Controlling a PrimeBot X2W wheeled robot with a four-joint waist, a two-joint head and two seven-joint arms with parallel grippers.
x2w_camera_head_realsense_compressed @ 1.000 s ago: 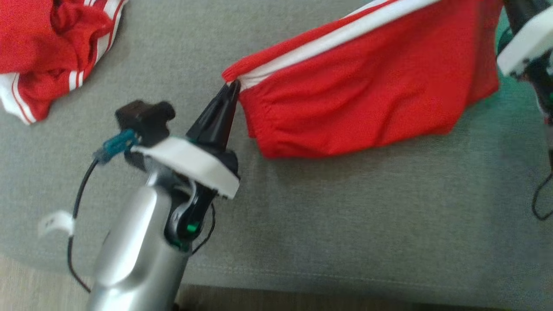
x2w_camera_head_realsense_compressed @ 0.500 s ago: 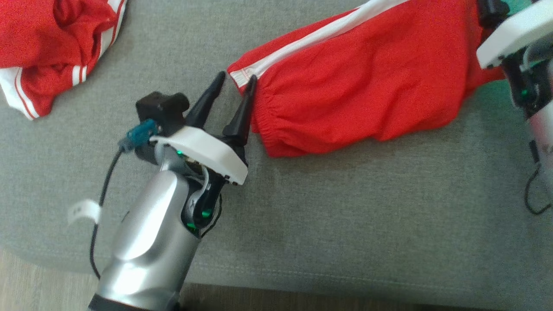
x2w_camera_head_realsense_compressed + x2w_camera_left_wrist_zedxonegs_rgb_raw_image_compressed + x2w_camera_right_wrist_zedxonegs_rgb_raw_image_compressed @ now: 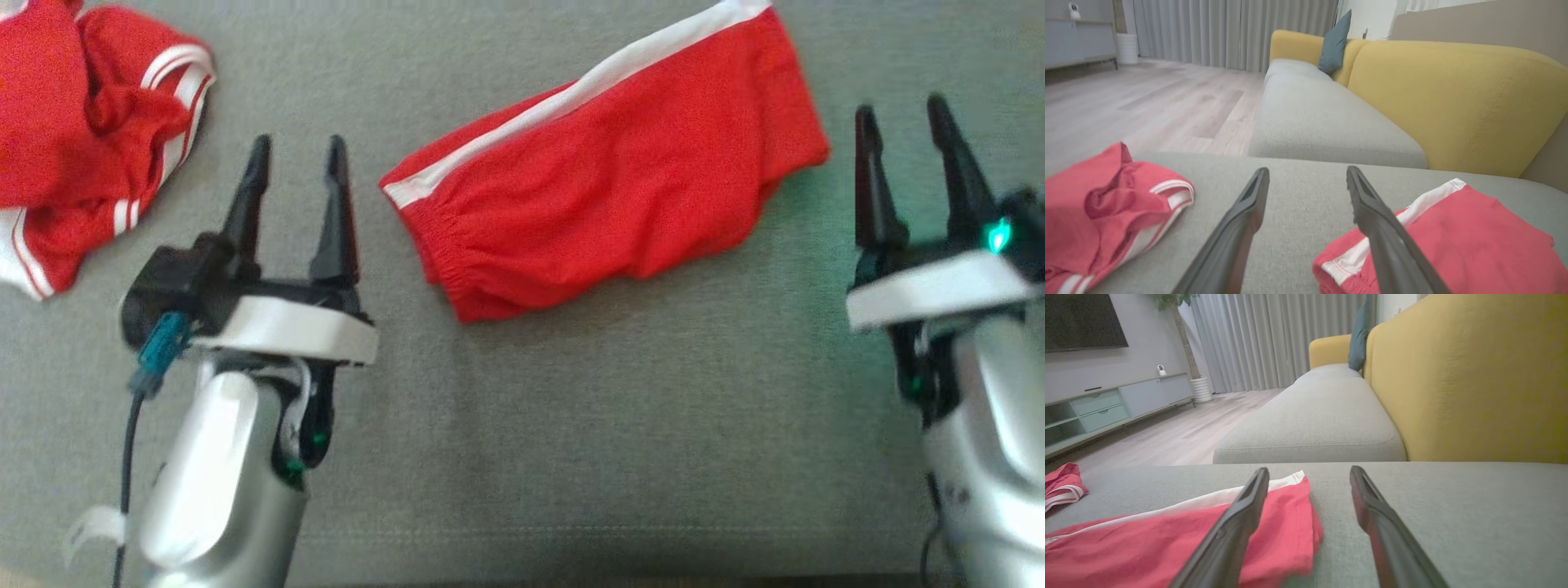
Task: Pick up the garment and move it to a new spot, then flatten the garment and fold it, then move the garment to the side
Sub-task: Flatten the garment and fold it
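The garment (image 3: 604,204), a pair of red shorts with a white side stripe, lies on the grey cushion (image 3: 571,457) in front of the robot. It runs at a slant, with its gathered waistband end nearer the robot's left and its hem end further off to the right. It rests free of both arms. The left gripper (image 3: 298,145) hovers just beside the waistband corner with its fingers spread and nothing between them. The right gripper (image 3: 900,106) is likewise spread and empty, near the hem end but apart from it. By the look of it the shorts have been set down at their spot and lie roughly doubled over (the cloth bulges and wrinkles, so hardly flat). Smoothing, a proper fold and the move to the side seem to be what remains. A second red garment (image 3: 82,163), crumpled and white-trimmed, sits well apart at the far left of the cushion. It takes up that side and could get caught up if the shorts go that way. Beyond are a yellow backrest (image 3: 1453,102), a teal pillow (image 3: 1335,43) and a wooden floor (image 3: 1147,102), none of them in the way.
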